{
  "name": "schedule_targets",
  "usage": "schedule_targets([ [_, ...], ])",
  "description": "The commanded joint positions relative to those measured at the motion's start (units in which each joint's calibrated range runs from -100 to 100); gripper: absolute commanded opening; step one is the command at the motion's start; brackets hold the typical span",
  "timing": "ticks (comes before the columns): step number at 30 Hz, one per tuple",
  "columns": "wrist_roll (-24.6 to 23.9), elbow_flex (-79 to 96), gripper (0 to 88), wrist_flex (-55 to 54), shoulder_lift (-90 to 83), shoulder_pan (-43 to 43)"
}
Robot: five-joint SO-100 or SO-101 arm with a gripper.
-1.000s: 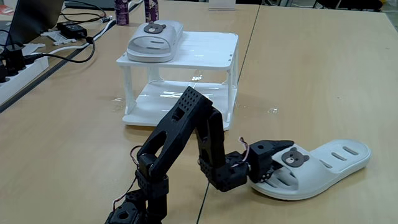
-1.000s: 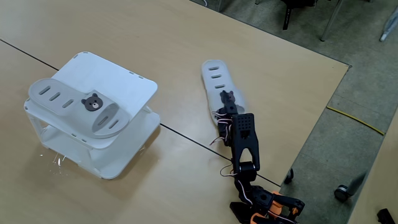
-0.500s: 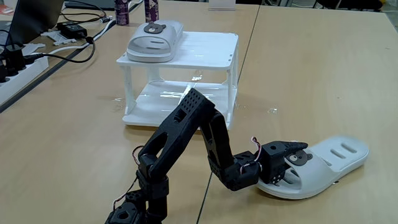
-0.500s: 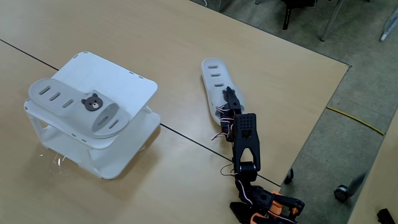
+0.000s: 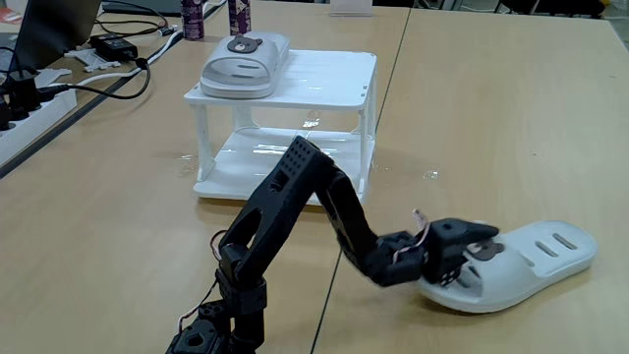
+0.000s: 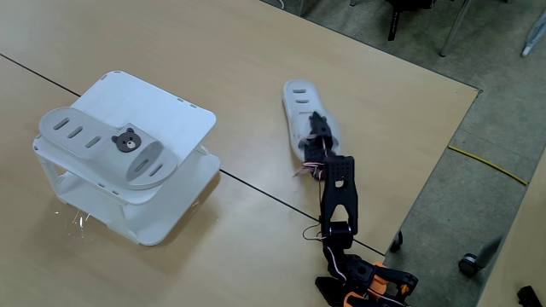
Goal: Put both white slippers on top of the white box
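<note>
A: The gripper (image 5: 479, 246) sits over the strap of the slipper on the table (image 5: 521, 262). I cannot tell whether its fingers have closed on it.

B: Best lift straight once the strap is pinched. In a fixed view that slipper (image 6: 307, 118) runs about 11 to 5 o'clock, heel at 11.

A: The white box (image 6: 183, 114) lies toward 9 o'clock, the other slipper (image 6: 102, 147) already on top.

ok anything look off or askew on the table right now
Nothing damaged or spilled. One white slipper lies flat at one side of the white box top. The other slipper is still on the table, with the gripper at its strap. Cables and a power strip clutter the far left of a fixed view.
</note>
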Motion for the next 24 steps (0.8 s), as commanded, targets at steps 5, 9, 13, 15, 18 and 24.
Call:
schedule_targets([
  [5,0.4,-20.4,0.8,35.2,-30.3,2.1],
  [9,0.4,-27.8,0.8,46.8,-38.2,2.1],
  [13,0.4,-33.7,0.8,56.9,-45.5,2.0],
  [15,0.4,-35.8,0.8,60.6,-48.6,2.0],
  [18,0.4,-38.3,0.8,66.7,-53.7,1.9],
  [24,0.4,-40.1,0.8,72.2,-60.4,2.2],
])
